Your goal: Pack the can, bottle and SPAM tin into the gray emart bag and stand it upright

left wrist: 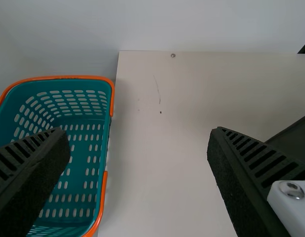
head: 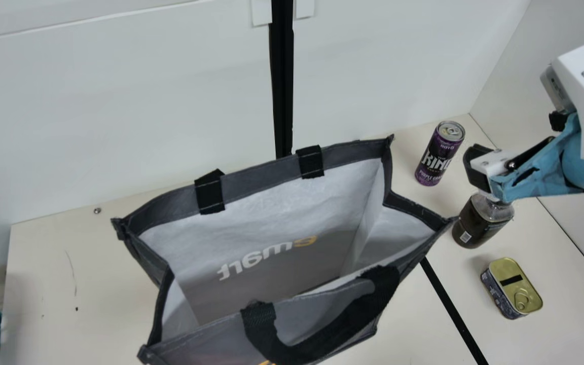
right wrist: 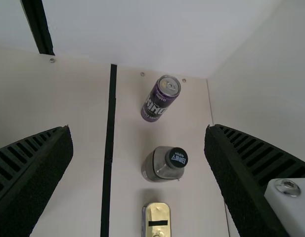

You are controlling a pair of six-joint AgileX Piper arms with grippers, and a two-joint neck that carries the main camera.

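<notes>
R claw (head: 476, 166), released w/ fingers wide apart, is above the table (right wrist: 83, 148) near the bottle (head: 482, 220). Bottle's upright, black cap on, btwn the can (head: 439, 154) and the tin (head: 515, 289); can's upright too, tin's flat w/ ring-pull side up. All 3 sit on the table, outside the bag (head: 259, 184), across the black strip (right wrist: 108, 163). Bag's upright, mouth agape. L claw (left wrist: 138, 136), also released, is above the table near the teal basket (left wrist: 73, 85) w/ orange handles.
</notes>
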